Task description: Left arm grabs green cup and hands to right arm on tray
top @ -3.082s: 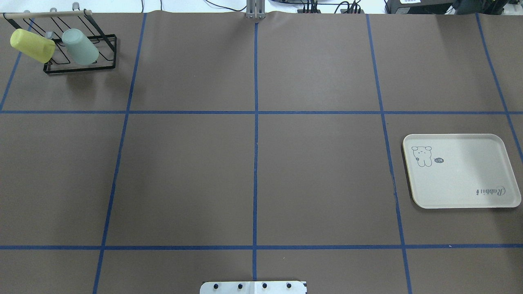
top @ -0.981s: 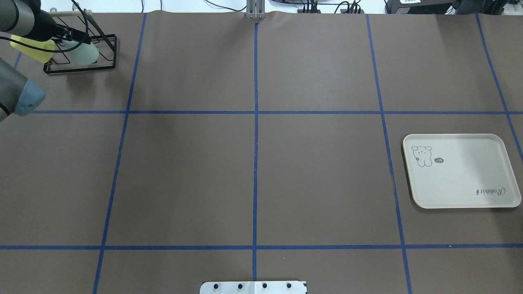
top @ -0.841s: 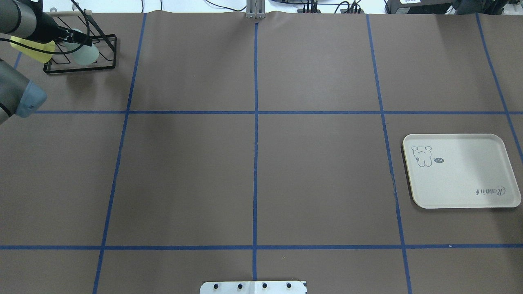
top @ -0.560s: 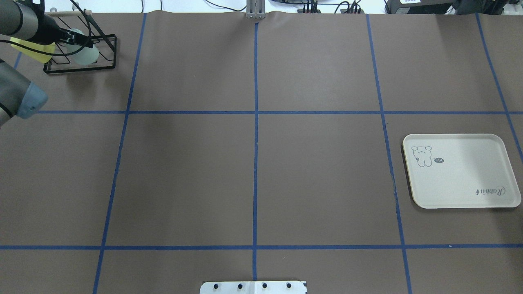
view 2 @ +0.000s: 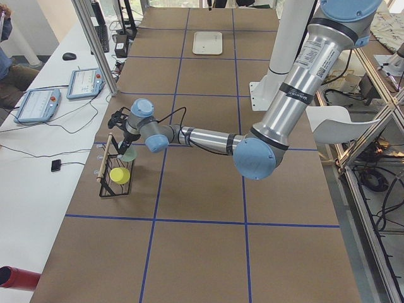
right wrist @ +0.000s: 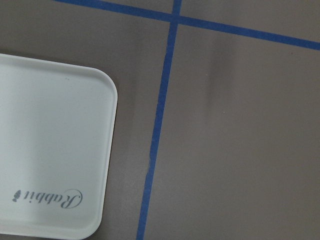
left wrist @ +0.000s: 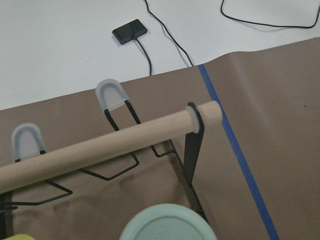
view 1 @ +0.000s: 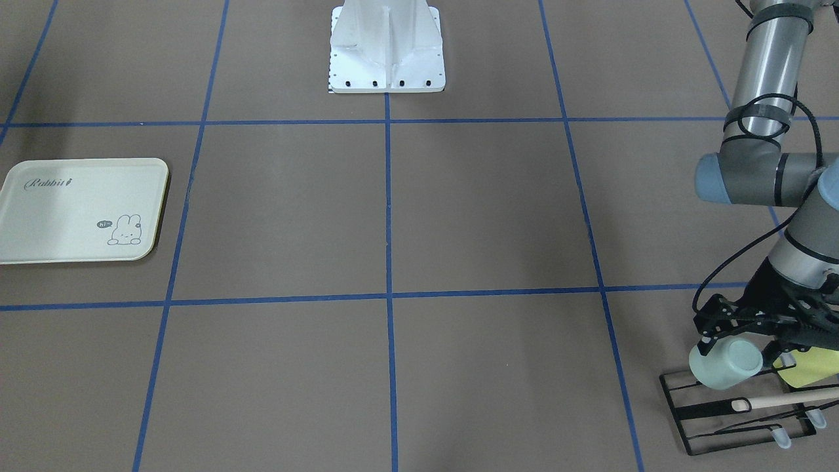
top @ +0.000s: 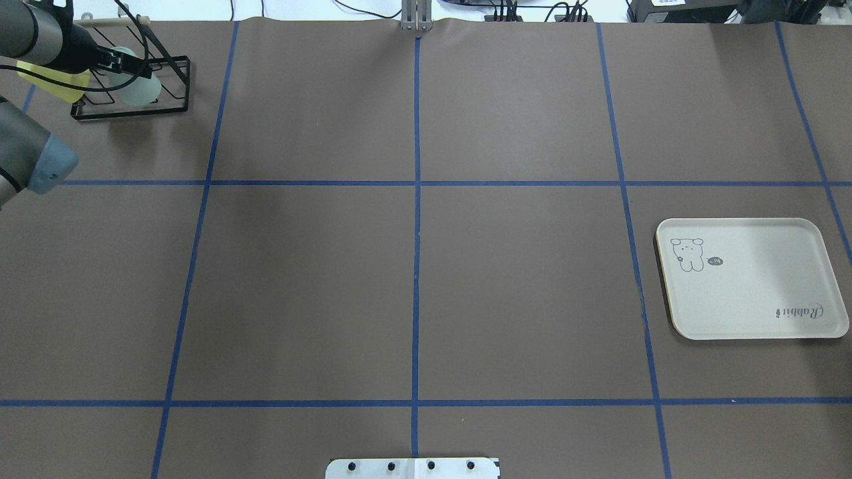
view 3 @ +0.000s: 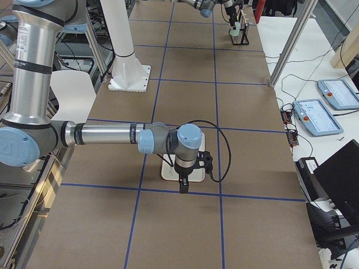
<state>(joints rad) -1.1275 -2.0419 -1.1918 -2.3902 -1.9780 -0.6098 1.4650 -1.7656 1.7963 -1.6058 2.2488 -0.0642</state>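
Observation:
The green cup (view 1: pixel 723 364) leans tilted on the black wire rack (view 1: pixel 739 415) at the far left of the table. It also shows in the overhead view (top: pixel 141 90), and its base fills the bottom of the left wrist view (left wrist: pixel 168 225). My left gripper (view 1: pixel 741 342) reaches down over the cup, open, with a finger on either side of it; in the overhead view the left gripper (top: pixel 132 65) covers the cup's upper part. The cream tray (top: pixel 752 279) lies far right. My right gripper (view 3: pixel 183 185) hangs over the tray (view 3: pixel 168 171), open.
A yellow-green cup (view 1: pixel 807 367) leans on the same rack, right beside the green one. The rack's wooden rod (left wrist: pixel 100 145) crosses just beyond the green cup. Blue tape lines grid the brown table. The robot's white base plate (view 1: pixel 387 59) stands mid-table at my side.
The left arm came into view and brought its gripper down over the green cup on the rack. In the last half second it has barely moved. The cup and tray have stayed put.

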